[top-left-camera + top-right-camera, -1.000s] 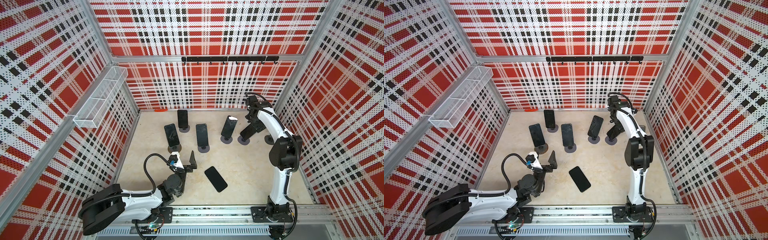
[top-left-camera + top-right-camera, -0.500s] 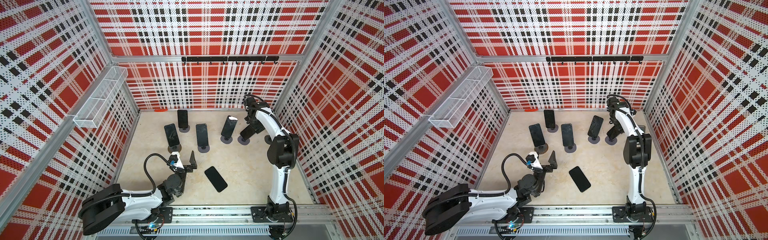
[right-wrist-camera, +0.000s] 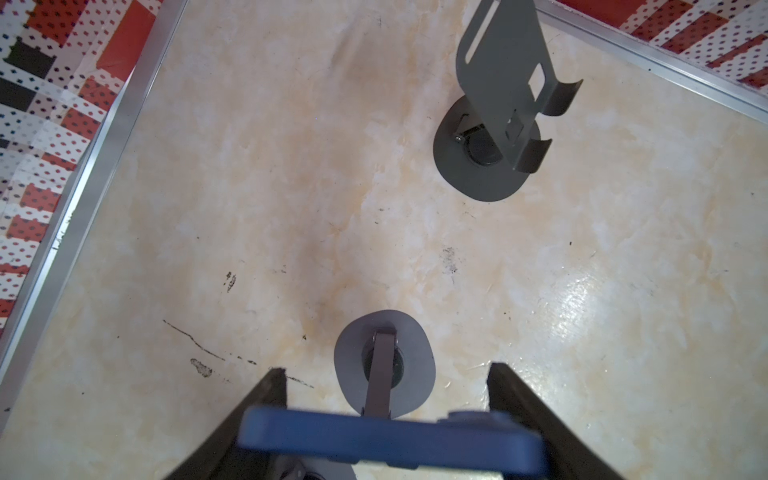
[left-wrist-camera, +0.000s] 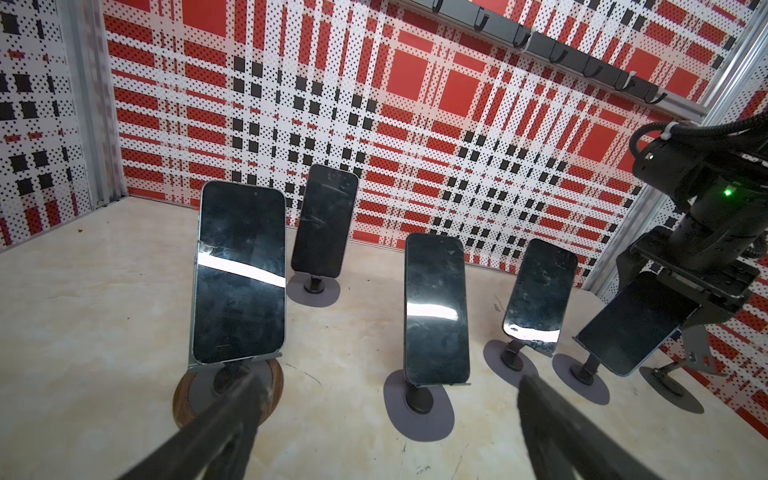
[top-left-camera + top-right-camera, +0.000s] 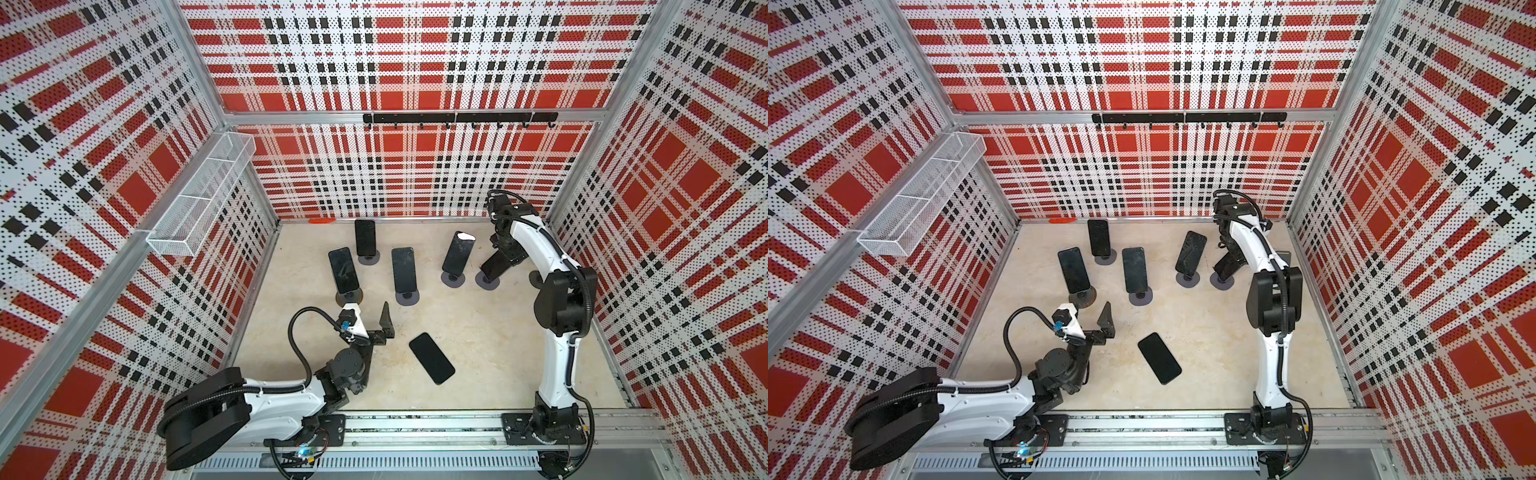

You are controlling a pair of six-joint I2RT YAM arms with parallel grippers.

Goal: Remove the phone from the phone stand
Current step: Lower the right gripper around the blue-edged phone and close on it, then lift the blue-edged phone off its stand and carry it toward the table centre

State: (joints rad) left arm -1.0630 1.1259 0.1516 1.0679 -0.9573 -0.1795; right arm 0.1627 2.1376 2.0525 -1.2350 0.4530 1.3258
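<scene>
Phone [image 3: 390, 440], blue-backed, dark screen, seemingly on stand [image 3: 413, 357]

Beige marbled tabletop [image 5: 490, 332], scuffed in spots. Six stands [image 5: 406, 298] sit on it toward the back: five on grey round bases, plus a wood-base stand [image 4: 185, 409] at the left. The rightmost stand [image 3: 498, 62] is near the right wall rail. One phone [image 5: 431, 358] lies flat mid-front, apart from them. A small orange thing [image 5: 322, 220] is at the back edge.
</scene>
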